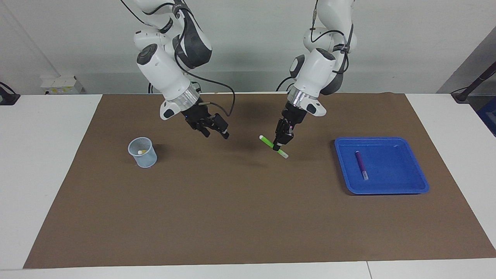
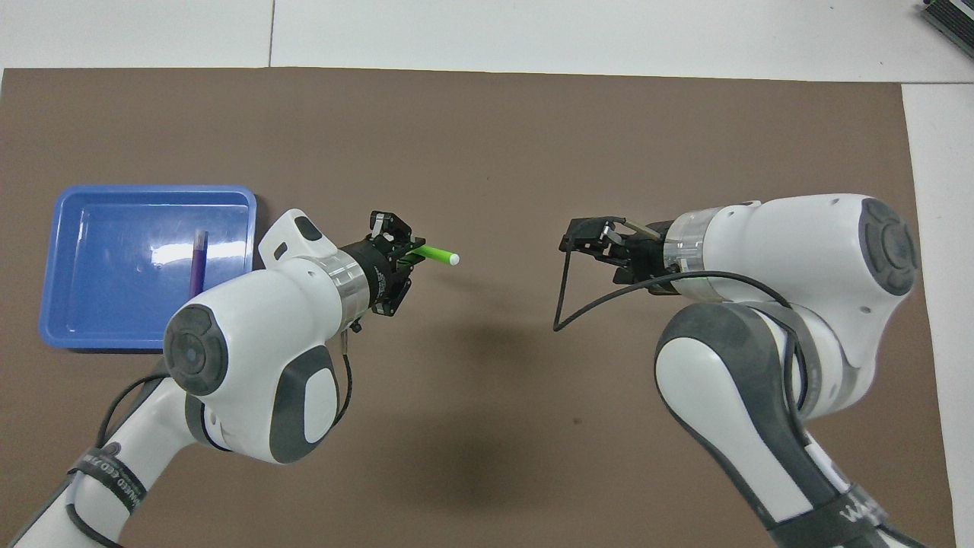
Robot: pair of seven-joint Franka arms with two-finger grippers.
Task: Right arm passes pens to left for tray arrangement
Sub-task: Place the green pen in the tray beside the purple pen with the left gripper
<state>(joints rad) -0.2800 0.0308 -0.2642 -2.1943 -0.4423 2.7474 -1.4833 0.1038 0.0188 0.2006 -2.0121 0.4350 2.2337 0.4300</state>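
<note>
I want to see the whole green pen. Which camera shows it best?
The facing view. There the green pen shows almost end to end, pinched near its middle by the left claw above the brown mat. In the overhead view, the left claw covers part of the pen; only one end pokes out.

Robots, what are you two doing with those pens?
The left hand is shut on a green pen and holds it up over the brown mat. The right hand is open and holds nothing, in the air between the green pen and a small cup with a yellow pen in it. A purple pen lies in the blue tray.
</note>
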